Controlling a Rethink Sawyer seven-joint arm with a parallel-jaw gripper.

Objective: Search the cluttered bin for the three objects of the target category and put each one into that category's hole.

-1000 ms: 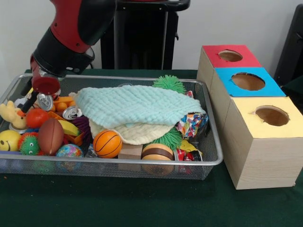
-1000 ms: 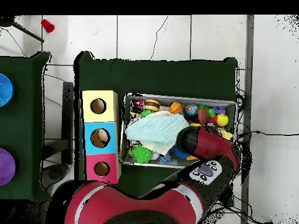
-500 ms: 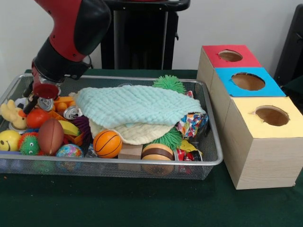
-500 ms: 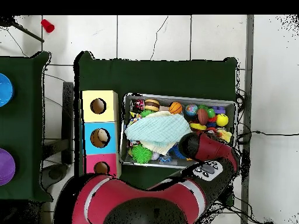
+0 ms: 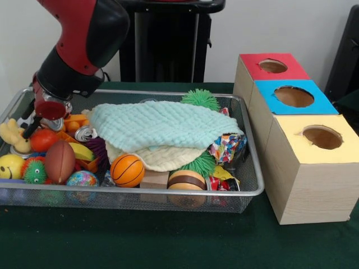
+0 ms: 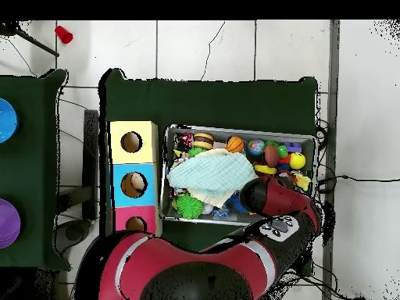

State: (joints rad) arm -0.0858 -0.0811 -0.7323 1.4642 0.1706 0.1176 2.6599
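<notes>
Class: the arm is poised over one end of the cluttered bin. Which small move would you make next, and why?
Probably lower the gripper slightly toward the toys beneath it: it hangs just above the red ball and yellow duck at the wire bin's end, gripping nothing visible.

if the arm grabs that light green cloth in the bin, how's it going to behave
The light green cloth would probably be floppy: it drapes in folds over the pile. It looks light, so it would likely sag from one pinch point. Lifting it may drag the cream cloth beneath.
</notes>
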